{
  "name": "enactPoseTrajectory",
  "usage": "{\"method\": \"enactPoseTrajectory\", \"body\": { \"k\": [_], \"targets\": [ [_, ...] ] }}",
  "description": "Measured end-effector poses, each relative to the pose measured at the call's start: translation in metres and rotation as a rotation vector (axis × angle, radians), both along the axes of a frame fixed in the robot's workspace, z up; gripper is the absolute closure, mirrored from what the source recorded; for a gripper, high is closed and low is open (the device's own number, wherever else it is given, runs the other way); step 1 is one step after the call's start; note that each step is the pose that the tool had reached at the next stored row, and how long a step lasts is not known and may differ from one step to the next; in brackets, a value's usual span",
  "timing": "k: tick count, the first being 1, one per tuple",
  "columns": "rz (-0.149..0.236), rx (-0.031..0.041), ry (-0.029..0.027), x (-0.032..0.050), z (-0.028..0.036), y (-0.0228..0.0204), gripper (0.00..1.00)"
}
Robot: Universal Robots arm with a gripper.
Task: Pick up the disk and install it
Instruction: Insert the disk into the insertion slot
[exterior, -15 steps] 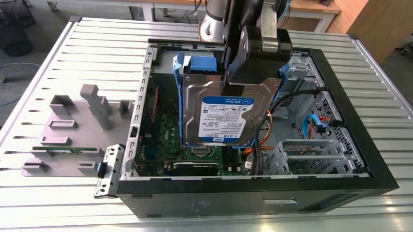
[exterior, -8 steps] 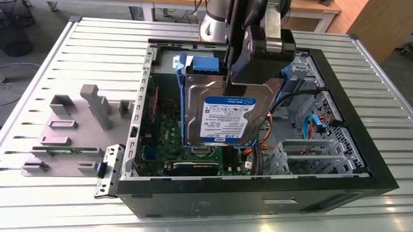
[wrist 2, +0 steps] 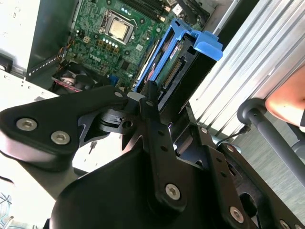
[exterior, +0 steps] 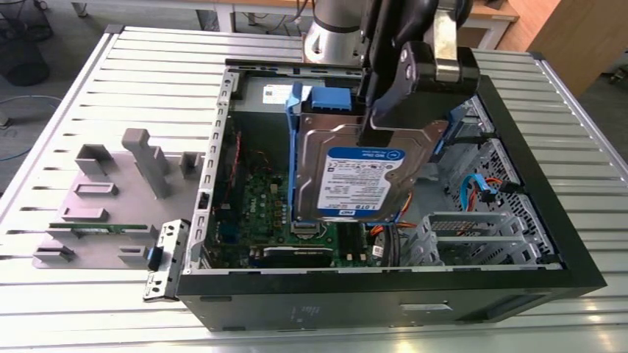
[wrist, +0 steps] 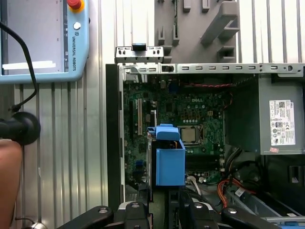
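Note:
The disk (exterior: 358,176) is a silver-black hard drive with a white-and-blue label and blue side rails. It hangs tilted over the open computer case (exterior: 549,257), above the green motherboard (exterior: 260,202). My gripper (exterior: 381,136) is shut on the disk's upper end. The second wrist view has the disk (wrist 2: 181,62) edge-on beyond the black fingers (wrist 2: 148,102), with the motherboard (wrist 2: 102,28) behind it. The disk's blue rail end (wrist: 170,162) sticks out from my gripper (wrist: 162,212) in the first wrist view.
A metal drive cage (exterior: 476,235) sits in the case at the exterior view's right. A gray power supply box (wrist: 281,114) fills one corner. A gray fixture plate (exterior: 118,198) with a green circuit strip (exterior: 88,229) lies beside the case. A teach pendant (wrist: 43,38) and a hand (wrist: 9,176) are nearby.

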State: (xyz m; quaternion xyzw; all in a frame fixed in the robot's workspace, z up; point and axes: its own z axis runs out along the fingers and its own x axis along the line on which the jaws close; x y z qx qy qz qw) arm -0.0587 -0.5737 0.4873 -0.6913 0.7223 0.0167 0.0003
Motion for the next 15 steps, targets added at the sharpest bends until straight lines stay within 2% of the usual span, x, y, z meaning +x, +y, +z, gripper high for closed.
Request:
{"method": "enactPoseTrajectory", "body": {
  "k": [15],
  "targets": [
    [0.000,-0.0001,0.0000,0.0279,0.0000,0.0000,0.65]
  ]
}}
